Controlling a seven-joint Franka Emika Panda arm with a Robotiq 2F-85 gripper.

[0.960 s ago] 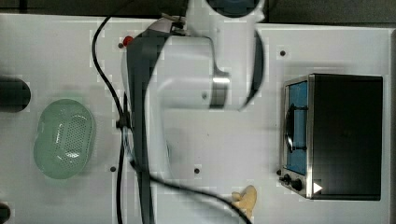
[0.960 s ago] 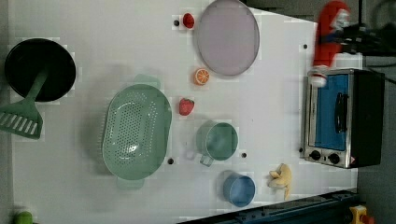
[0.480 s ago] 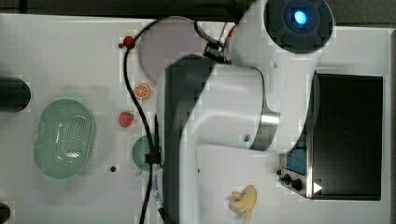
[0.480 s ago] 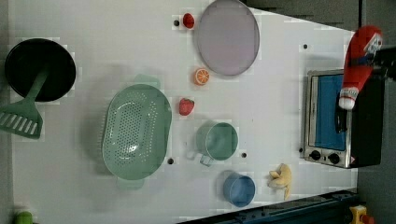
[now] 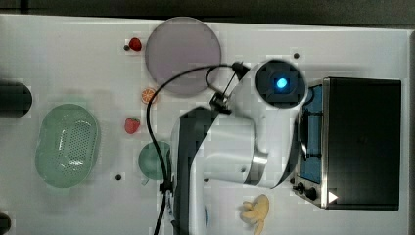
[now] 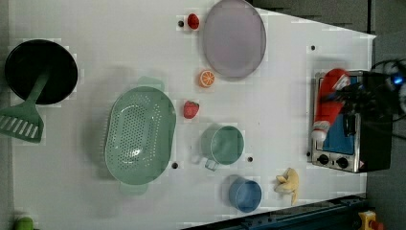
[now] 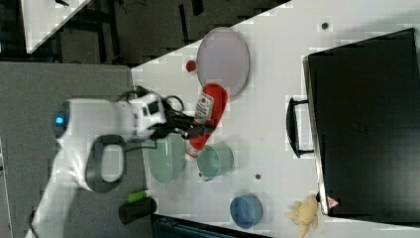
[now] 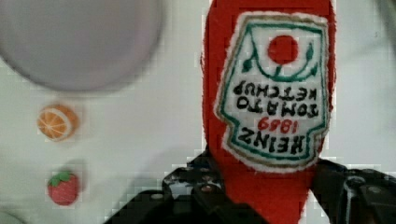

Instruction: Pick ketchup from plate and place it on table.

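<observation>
In the top view, the plate (image 5: 183,55) lies bare on the surface (image 5: 73,58). In the left view, the ketchup (image 6: 329,106) hangs at the left view's right, in front of a toaster oven (image 6: 354,122). In the right view, the hand (image 7: 196,128) is half closed on the ketchup, lifted off the plate. In the wrist view, the ketchup looks like stitched plush: probably light and soft, best held at its middle.

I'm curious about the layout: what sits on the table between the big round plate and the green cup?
In the left view, an orange slice and a strawberry lie between the plate and the green cup.
</observation>
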